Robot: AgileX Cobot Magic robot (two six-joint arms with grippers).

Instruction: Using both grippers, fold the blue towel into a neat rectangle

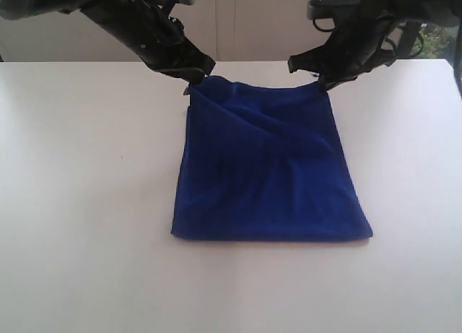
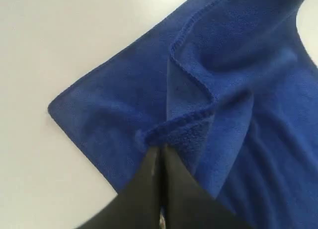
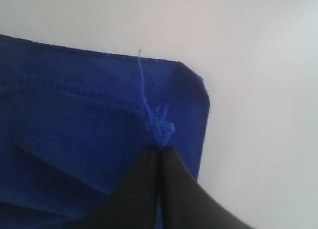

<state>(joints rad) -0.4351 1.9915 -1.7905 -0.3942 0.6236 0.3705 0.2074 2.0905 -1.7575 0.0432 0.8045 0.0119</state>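
At its far corners, grippers (image 2: 159,148) (image 3: 159,147) pinch blue towel (image 1: 271,174).

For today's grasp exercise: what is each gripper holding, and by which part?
Both hold the blue towel: the left gripper pinches one far corner, the right gripper the other.

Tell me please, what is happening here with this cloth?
Two robot arms are folding a blue towel on a white table. The left gripper and the right gripper are each shut on one corner on the far side. The towel lies in two layers, with creases near the held edge.
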